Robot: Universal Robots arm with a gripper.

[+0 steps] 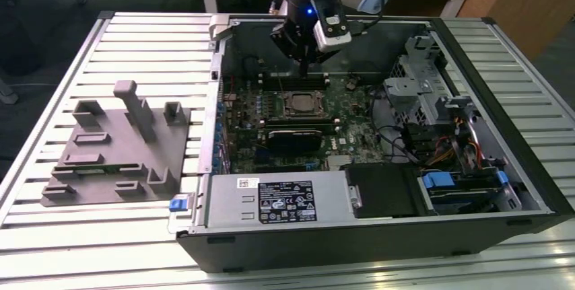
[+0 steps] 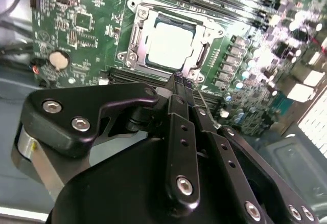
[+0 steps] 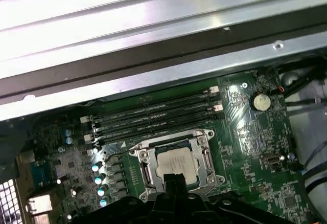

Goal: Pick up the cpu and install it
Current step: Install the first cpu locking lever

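Motherboard (image 3: 245, 132) socket holds cpu (image 3: 176, 163) beneath tool (image 2: 180, 83).

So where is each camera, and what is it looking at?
Exterior view: off the arm, above the table, looking down into the open computer case; the arm and gripper hang over the motherboard.
Second wrist view: on the arm, looking past the black gripper at the cpu in its socket.
First wrist view: on the arm, looking down at the cpu; the gripper tip shows.
Both wrist views share the cpu and gripper.
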